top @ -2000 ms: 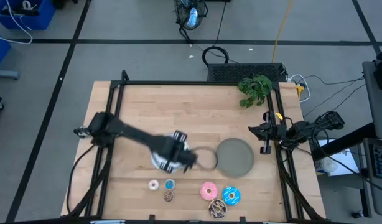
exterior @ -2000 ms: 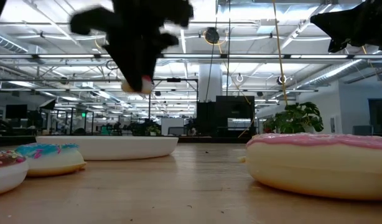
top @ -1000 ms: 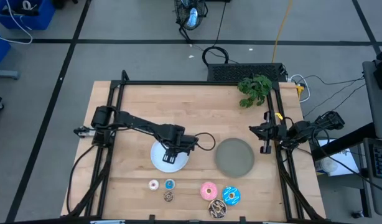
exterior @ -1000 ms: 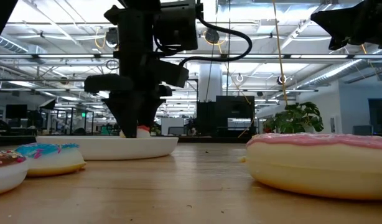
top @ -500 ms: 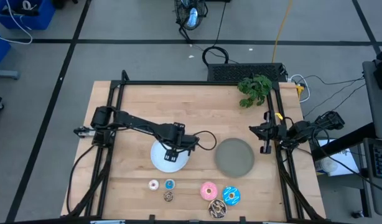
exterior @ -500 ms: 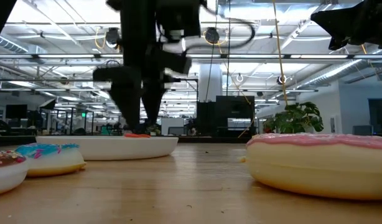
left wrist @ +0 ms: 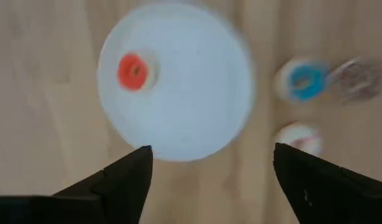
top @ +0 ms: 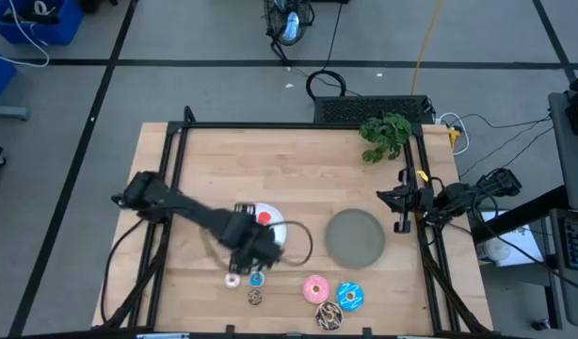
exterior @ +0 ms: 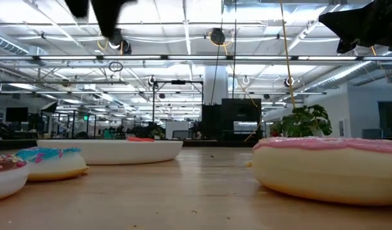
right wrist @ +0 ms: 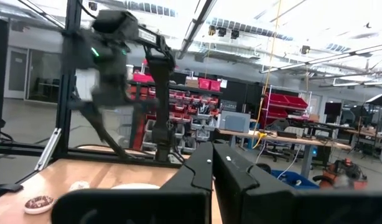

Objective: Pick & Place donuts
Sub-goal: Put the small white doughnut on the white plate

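- Donuts: one red donut (top: 264, 217) lies on the white plate (top: 275, 229), near its rim; confirmed in the left wrist view, red donut (left wrist: 133, 70) flat on the plate (left wrist: 178, 93).
- Remaining stock sits along the front table edge: pink-white (top: 232, 280), blue (top: 257, 279) and brown (top: 255, 298) tiny ones, then the larger pink (top: 315, 287), blue sprinkled (top: 350, 296) and brown (top: 329, 315) ones.
- Grey plate (top: 354, 236) holds nothing that I can see.
- Left gripper (top: 254, 252) hangs above the table between the white plate and the tiny donuts, jaws wide and empty, as the wrist view shows (left wrist: 209, 180).
- Right gripper (right wrist: 213, 163) is parked at the right table edge, fingers pressed together, nothing held.
- Step in hand, as judged: one placement is complete and the left arm is lining up for the next tiny donut.
- Next move calls for centring the wide jaws over one tiny ring, descending squarely, and closing without nudging its close neighbours.
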Robot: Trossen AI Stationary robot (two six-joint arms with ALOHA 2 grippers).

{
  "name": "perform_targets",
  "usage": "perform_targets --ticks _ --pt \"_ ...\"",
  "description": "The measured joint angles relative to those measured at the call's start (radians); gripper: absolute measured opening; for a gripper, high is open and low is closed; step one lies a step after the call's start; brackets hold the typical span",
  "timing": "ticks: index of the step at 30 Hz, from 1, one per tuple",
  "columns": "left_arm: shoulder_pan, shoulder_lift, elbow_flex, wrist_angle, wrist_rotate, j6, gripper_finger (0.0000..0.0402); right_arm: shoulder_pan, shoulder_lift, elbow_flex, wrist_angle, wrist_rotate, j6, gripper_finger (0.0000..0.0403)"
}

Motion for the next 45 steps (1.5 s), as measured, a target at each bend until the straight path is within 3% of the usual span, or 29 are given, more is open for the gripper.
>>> perform_targets --ticks 3,7,12,20,32,38,45 --pt "-0.083 -0.027 -0.023 -0.035 -0.031 -0.129 0.0303 0.000 0.000 0.000 0.000 -0.003 0.003 0.0000" --pt "-0.187 -0.064 -0.101 0.015 -0.147 -0.258 0.0265 0.000 0.004 0.000 -0.002 -0.003 0.004 0.0000" --pt "-0.252 -0.057 -0.161 0.056 -0.133 -0.392 0.0219 0.000 0.015 0.000 -0.018 -0.002 0.004 0.0000" --pt "-0.277 -0.052 -0.212 0.202 -0.121 -0.292 0.0165 0.000 0.015 0.000 -0.025 -0.001 0.004 0.0000" --pt "-0.256 -0.053 -0.212 0.213 -0.123 -0.349 0.0123 0.000 0.015 0.000 -0.037 0.001 -0.016 0.0000" --pt "-0.251 -0.053 -0.258 0.248 -0.076 -0.434 0.0150 0.000 0.015 0.000 -0.037 0.001 -0.031 0.0000" --pt "-0.250 -0.053 -0.441 0.392 -0.042 -0.436 0.0264 0.000 0.015 -0.001 -0.037 0.001 -0.022 0.0000"
